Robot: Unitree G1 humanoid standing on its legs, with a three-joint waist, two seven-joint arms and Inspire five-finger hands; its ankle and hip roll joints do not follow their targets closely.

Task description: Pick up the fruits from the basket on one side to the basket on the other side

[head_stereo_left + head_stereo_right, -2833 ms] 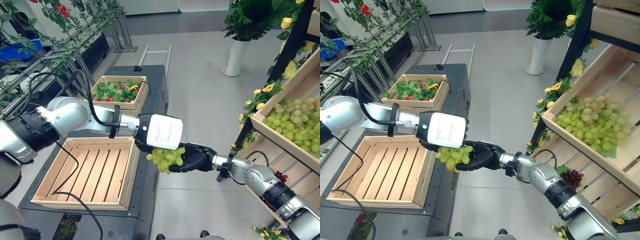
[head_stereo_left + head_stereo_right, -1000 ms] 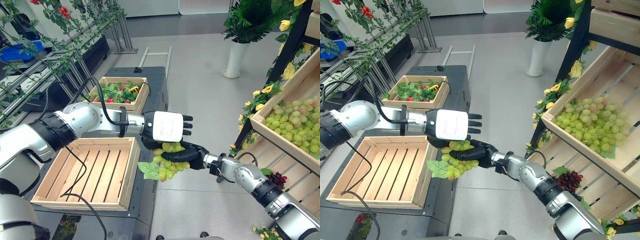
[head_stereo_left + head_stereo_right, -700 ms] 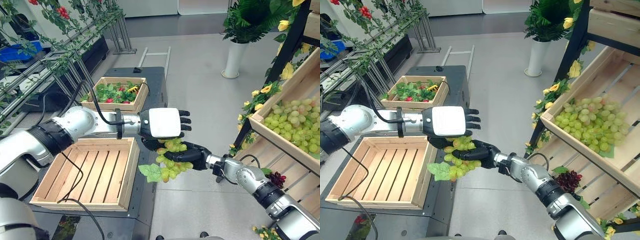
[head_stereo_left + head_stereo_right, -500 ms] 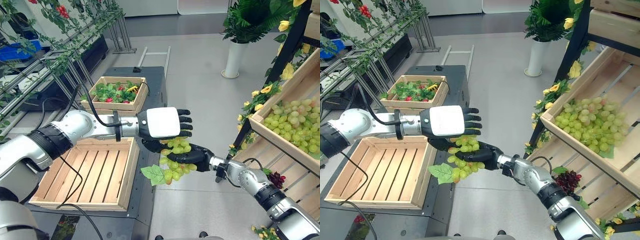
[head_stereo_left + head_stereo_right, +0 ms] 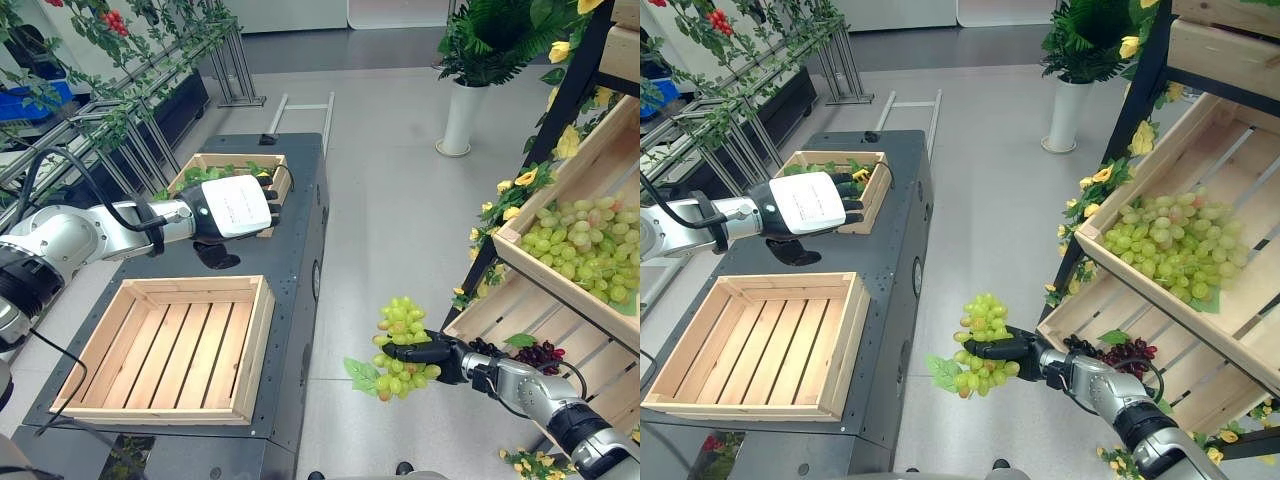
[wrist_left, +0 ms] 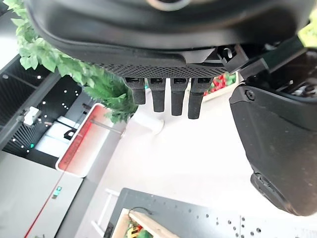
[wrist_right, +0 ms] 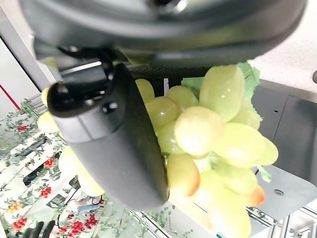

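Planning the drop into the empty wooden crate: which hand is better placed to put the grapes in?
Probably the right hand: it already grips the grapes, though over the floor beside the table. The left hand is open and empty, hovering beyond the empty crate.

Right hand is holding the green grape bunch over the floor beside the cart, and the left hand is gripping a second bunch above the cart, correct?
Not quite. The right hand does hold the green grape bunch over the floor, but the left hand is open and holds nothing above the black cart; the left wrist view shows straight fingers.
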